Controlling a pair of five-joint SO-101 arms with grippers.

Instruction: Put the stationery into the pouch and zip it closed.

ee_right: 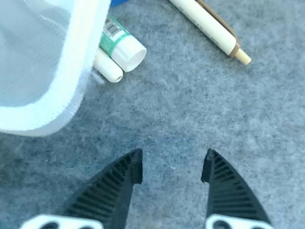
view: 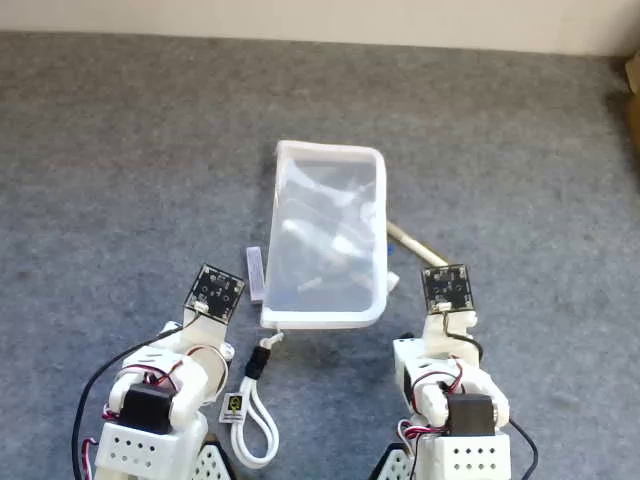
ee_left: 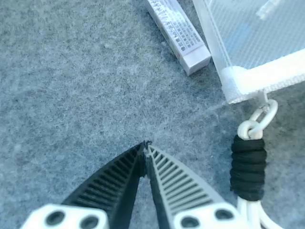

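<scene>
A translucent white mesh pouch (view: 325, 235) lies mid-table, with pale items showing through it. A white boxed eraser (ee_left: 178, 36) lies beside its left edge. On the other side, a cream pen (ee_right: 207, 28) lies on the carpet, and a white tube with a green label (ee_right: 121, 45) and a thinner white stick (ee_right: 107, 67) poke out from under the pouch's edge (ee_right: 81, 71). My left gripper (ee_left: 145, 145) is shut and empty, short of the eraser. My right gripper (ee_right: 172, 164) stands open over bare carpet, short of the tubes and pen.
A white looped strap (view: 250, 415) with a black wrap (ee_left: 248, 167) hangs from a ring (ee_left: 261, 117) at the pouch's near corner, next to my left gripper. Grey carpet covers the table. A brown object (view: 633, 90) sits at the far right edge.
</scene>
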